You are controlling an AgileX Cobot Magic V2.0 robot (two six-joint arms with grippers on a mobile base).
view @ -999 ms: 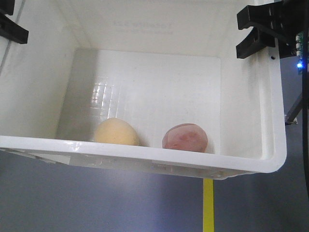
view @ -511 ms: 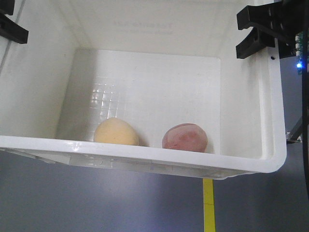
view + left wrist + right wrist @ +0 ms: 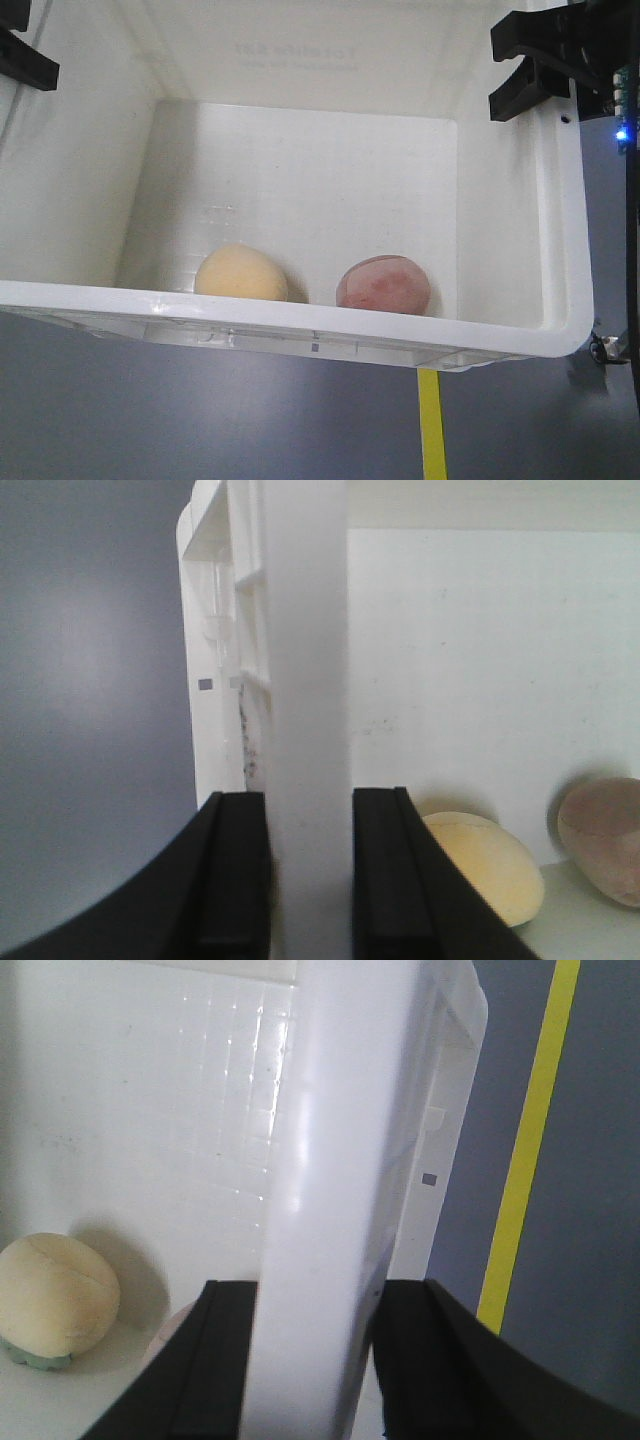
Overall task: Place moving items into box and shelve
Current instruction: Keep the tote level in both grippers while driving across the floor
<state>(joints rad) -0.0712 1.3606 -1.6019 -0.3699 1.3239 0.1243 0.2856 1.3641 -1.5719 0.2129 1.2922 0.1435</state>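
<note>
Left gripper (image 3: 310, 880), right gripper (image 3: 318, 1365): each clamped on opposite box (image 3: 300, 318) side wall. Yellow-tan lump (image 3: 240, 273), pinkish-red lump (image 3: 383, 284) on box floor, between grippers.

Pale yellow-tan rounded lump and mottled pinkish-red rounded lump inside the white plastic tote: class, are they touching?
Apart. The front-facing view shows bare floor of the white tote between the pale yellow-tan lump and the mottled pinkish-red lump.

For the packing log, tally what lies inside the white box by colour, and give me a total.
pale yellow-tan lump: 1
mottled pinkish-red lump: 1
total inside the white box: 2
</note>
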